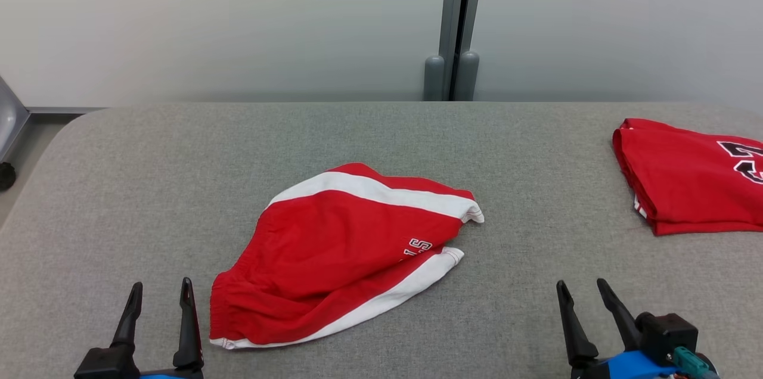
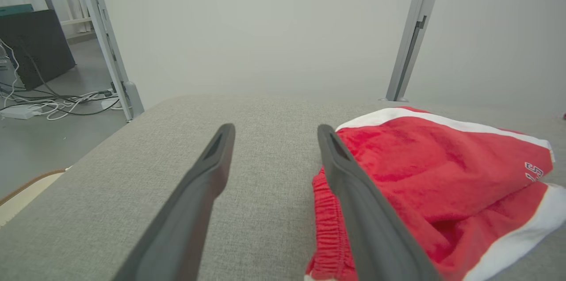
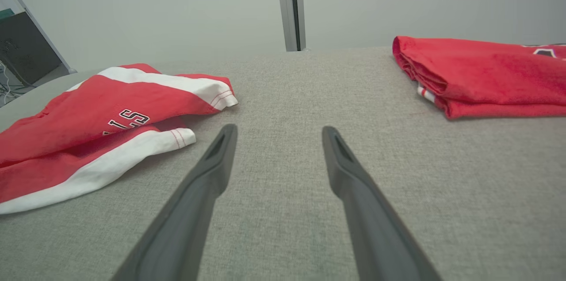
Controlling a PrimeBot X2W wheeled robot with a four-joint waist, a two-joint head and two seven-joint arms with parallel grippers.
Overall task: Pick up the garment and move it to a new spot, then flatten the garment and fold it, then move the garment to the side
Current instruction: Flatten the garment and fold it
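The garment (image 1: 334,254) is a pair of red shorts with white side stripes, lying rumpled near the middle of the grey padded table (image 1: 536,164). Its waistband end (image 2: 325,210) lies just right of my left gripper (image 1: 161,289), which stands open at the lower left with nothing between its fingers. The two leg hems (image 3: 199,113) point right, toward my right gripper (image 1: 581,286). That gripper is open too, low at the right, well clear of the cloth. The shorts (image 3: 88,126) lie to its left in the right wrist view.
A folded red jersey (image 1: 691,182) with black and white lettering lies at the table's far right edge (image 3: 486,73). A grey post (image 1: 456,27) stands behind the table. Cables and a dark panel (image 2: 35,47) sit on the floor off the left side.
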